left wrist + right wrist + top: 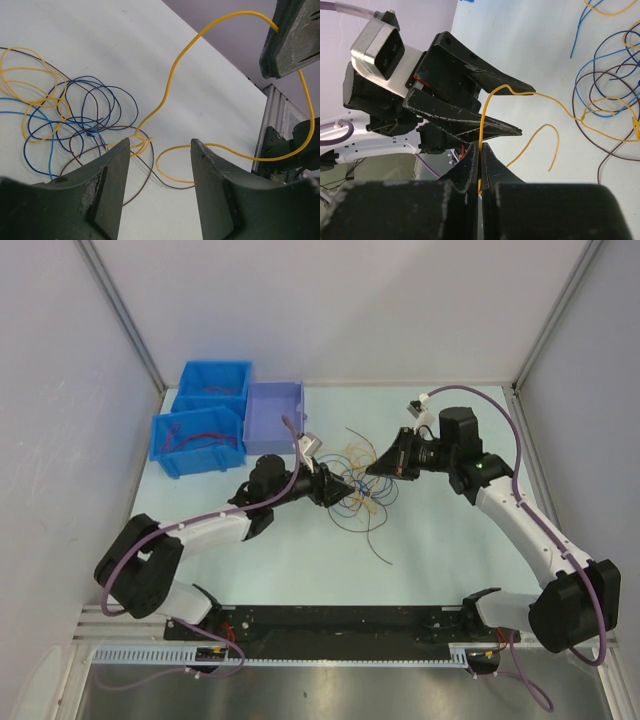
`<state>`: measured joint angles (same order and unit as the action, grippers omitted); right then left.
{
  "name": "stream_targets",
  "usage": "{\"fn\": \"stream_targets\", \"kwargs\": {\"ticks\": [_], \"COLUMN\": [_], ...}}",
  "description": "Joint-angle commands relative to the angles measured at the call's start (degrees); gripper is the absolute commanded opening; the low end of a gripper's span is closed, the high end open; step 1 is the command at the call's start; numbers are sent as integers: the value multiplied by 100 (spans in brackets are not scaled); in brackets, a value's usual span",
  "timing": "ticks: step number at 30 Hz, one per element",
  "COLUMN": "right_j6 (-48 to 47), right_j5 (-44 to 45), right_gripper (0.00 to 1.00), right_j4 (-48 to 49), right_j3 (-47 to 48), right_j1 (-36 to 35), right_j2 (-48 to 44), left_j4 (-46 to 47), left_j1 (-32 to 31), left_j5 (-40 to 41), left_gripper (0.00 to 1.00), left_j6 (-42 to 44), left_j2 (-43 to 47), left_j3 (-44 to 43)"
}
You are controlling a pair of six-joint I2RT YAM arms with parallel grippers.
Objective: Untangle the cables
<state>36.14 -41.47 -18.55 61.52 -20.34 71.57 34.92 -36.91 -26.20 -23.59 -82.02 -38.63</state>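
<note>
— Left tool [160,147]?
— Jaws apart, holding nothing, well above the desk [300,560].
— Right tool [480,146]?
— Clamped on a yellow cable [172,70], lifted. The other cables [365,495] lie tangled mid-desk, just beside both tools. Blue bins [215,415] stand beyond.

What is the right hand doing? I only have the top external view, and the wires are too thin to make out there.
Observer: The right hand is shut on one yellow cable, pinching it partway along its length.
Operator: And the left hand?
Observer: The left hand is open and holds nothing.
Operator: Is that yellow cable free of the pile?
Observer: No. The left wrist view shows it running down into a small knot at the edge of the blue and brown loops on the table.
</note>
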Motion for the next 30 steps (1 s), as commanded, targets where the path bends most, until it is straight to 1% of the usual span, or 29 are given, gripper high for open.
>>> {"fn": "stream_targets", "kwargs": {"ticks": [1,8,15,19,24,30], "right_j6": [-28,24,60,42,42,7], "right_j5": [-273,-493,-643,-678,-722,-792], "right_gripper": [0,0,0,0,0,0], "right_j4": [140,193,220,211,194,97], "right_j3": [247,264,256,264,264,264], "right_j1": [30,47,39,65,135,355], "right_j2": [-240,-363,-398,-460,-548,-653], "left_j4": [437,604,1113,1079,938,789], "left_j1": [-80,-115,-176,-273,-308,-317], "left_j5": [-123,9,70,158,299,405], "left_gripper": [56,51,47,41,38,33], "left_j6": [-31,-119,-444,-436,-330,-251], "left_j2": [-130,-323,-578,-640,-640,-622], "left_j3": [-118,-118,-74,-127,-101,-83]}}
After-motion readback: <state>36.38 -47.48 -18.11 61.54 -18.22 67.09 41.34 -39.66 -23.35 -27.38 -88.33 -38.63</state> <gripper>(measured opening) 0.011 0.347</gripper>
